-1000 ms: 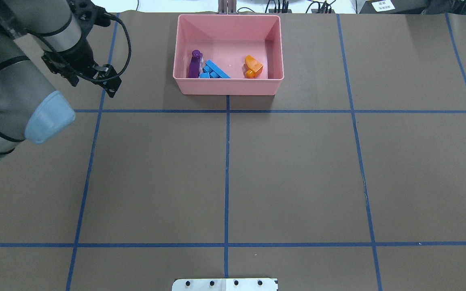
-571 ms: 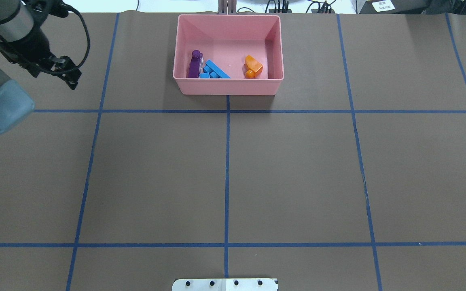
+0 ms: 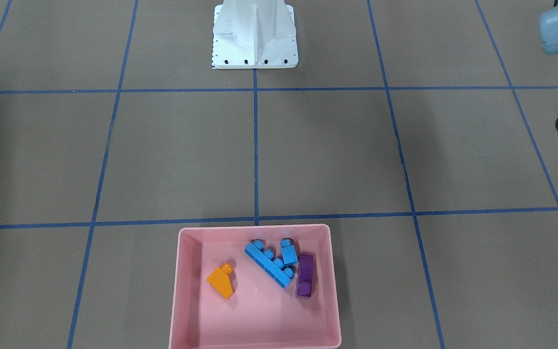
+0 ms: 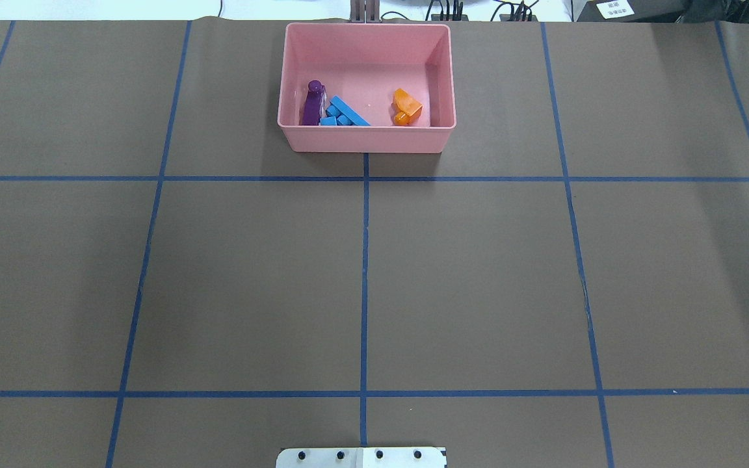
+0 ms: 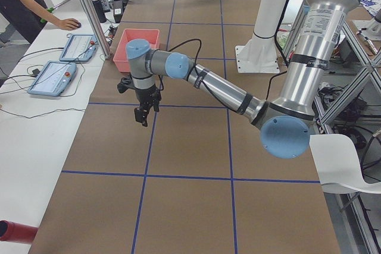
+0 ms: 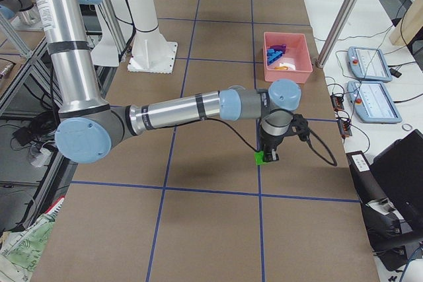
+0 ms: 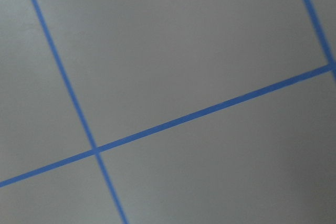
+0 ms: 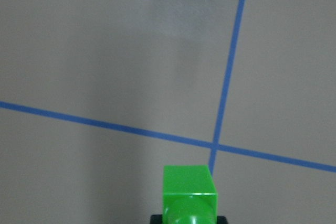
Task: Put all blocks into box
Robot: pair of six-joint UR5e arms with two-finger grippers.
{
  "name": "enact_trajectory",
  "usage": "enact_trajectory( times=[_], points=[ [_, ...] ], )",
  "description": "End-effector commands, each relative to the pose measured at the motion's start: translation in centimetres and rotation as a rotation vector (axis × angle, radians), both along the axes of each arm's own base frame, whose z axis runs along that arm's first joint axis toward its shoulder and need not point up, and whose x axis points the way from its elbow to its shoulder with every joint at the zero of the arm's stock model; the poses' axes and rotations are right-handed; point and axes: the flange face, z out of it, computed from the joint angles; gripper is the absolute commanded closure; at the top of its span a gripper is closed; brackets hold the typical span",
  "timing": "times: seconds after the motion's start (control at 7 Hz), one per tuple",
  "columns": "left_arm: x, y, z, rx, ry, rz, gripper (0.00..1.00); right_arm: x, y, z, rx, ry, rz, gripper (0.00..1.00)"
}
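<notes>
Glossy, boxy green block, stud showing.

Left arm: stretched far out from the base, forearm near level, wrist bent over. Black two-finger left gripper points straight down; fingers wide open. Right arm: also at long reach, wrist turned down. Right gripper is clamped on a small green studded plastic brick.
</notes>
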Motion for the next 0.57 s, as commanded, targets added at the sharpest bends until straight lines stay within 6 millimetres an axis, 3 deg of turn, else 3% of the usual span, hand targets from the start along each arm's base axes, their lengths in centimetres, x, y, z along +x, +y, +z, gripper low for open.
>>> enact_trajectory(
  times=[0.0,0.29,0.43],
  points=[
    [-5.0,2.7,4.7,-0.02,-0.005,-0.036,0.0,-7.7,-4.7,-9.2,-0.017,-0.02,0.025,1.0],
    [-7.4,6.0,9.7,0.004,0.151,-0.074,0.0,-15.1,-6.8,-17.7,-0.055,-0.048,0.054,1.0],
    [-8.6,7.0,11.3,0.008,0.186,-0.086,0.0,-19.5,-7.6,-20.9,-0.079,-0.058,0.055,1.0]
  ],
)
